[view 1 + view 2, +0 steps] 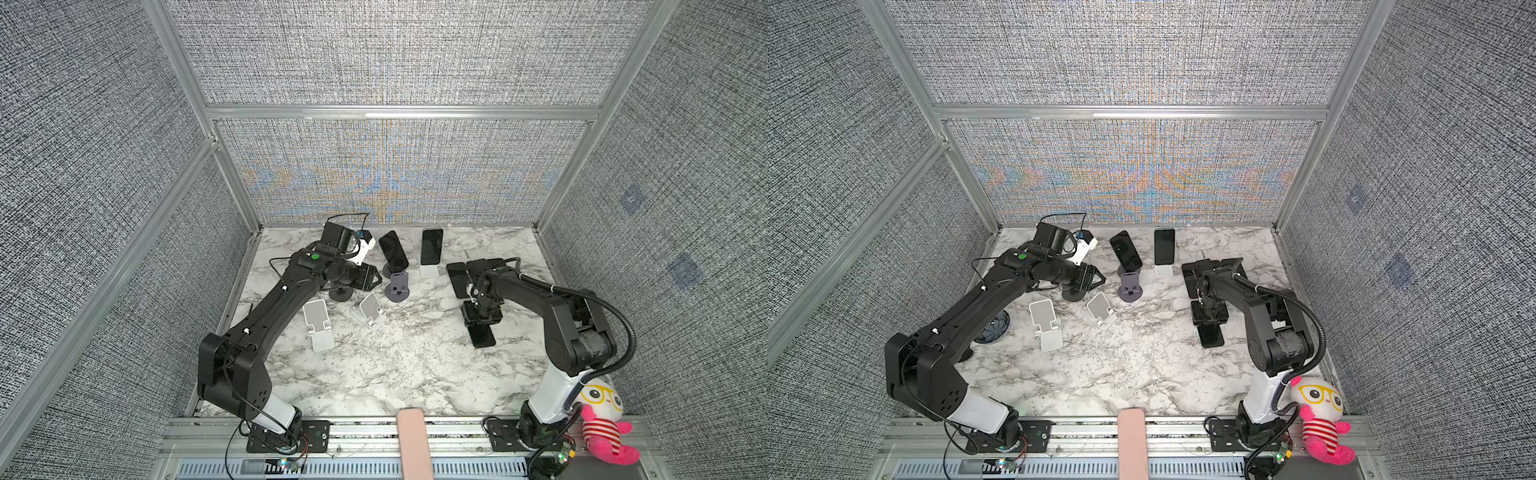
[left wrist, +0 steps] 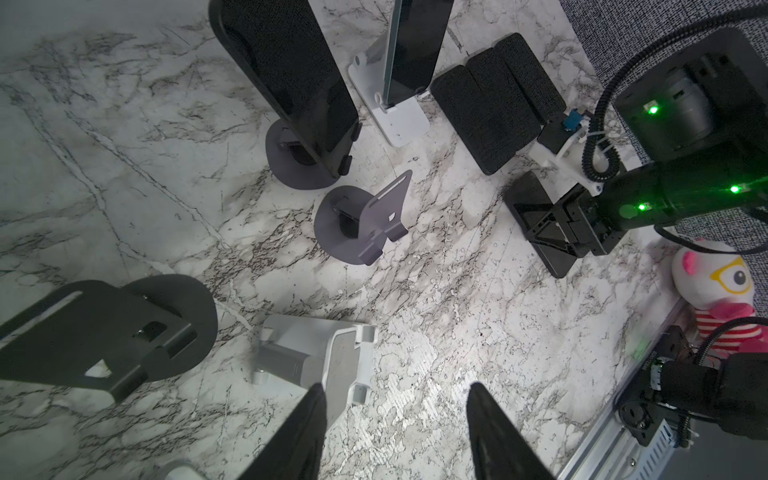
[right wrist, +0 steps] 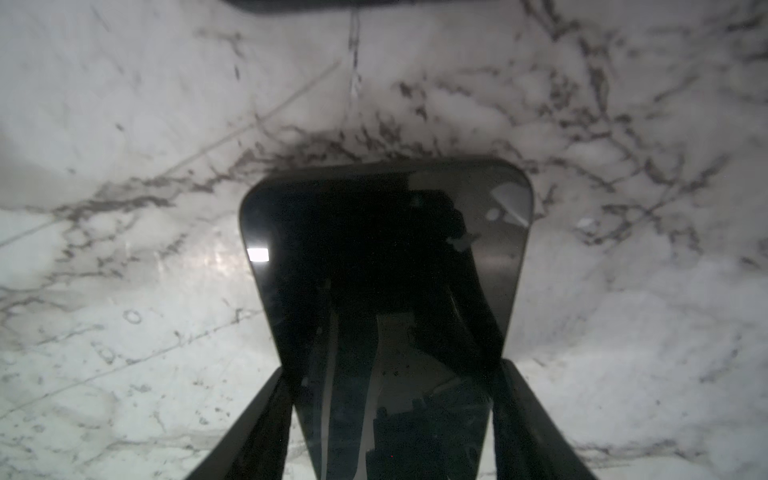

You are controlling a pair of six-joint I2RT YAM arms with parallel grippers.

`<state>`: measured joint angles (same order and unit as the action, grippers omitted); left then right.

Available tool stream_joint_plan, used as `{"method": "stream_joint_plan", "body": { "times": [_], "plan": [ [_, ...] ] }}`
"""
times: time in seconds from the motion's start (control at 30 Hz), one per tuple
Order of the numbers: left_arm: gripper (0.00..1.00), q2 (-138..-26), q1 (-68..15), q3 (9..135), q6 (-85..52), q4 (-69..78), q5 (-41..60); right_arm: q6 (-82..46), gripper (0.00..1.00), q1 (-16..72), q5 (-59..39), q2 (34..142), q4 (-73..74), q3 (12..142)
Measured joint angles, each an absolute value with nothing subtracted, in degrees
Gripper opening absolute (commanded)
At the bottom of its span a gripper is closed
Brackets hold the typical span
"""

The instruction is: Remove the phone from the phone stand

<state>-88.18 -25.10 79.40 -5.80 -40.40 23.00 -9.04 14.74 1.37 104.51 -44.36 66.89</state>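
Note:
A black phone (image 3: 386, 232) lies flat on the marble table (image 1: 415, 365), right of centre, and shows in both top views (image 1: 484, 337) (image 1: 1212, 337). My right gripper (image 3: 392, 368) points down over it (image 1: 481, 318), its fingers pressed against the phone's two long edges. Two more dark phones stand at the back: one (image 1: 393, 249) leans on a round dark grey phone stand (image 2: 299, 170), the other (image 1: 431, 246) on a white stand (image 2: 401, 120). My left gripper (image 2: 397, 390) hovers open and empty left of them (image 1: 374, 279).
Empty stands sit mid-table: a purple-grey one (image 1: 399, 287), two white ones (image 1: 318, 326) (image 1: 371, 311) and a black round one (image 2: 166, 328). Flat dark phones (image 1: 457, 278) lie side by side behind the right gripper. A plush toy (image 1: 602, 419) sits at the front right corner.

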Motion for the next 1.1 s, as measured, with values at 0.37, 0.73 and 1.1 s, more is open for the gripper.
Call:
{"method": "stream_joint_plan", "body": {
  "times": [0.37, 0.73, 1.1],
  "plan": [
    [0.64, -89.3, -25.1, 81.4, -4.3, -39.0, 24.2, -8.8, 0.79, 14.2, -0.4, 104.6, -43.8, 69.4],
    [0.7, -103.1, -21.5, 96.1, -5.0, -33.2, 25.5, -8.8, 0.82, 10.7, -9.1, 90.3, -44.7, 67.8],
    [0.68, -120.6, -16.6, 109.0, -6.1, -29.5, 35.6, -6.3, 0.77, 6.9, -15.9, 78.6, -47.4, 65.9]
  ]
}}
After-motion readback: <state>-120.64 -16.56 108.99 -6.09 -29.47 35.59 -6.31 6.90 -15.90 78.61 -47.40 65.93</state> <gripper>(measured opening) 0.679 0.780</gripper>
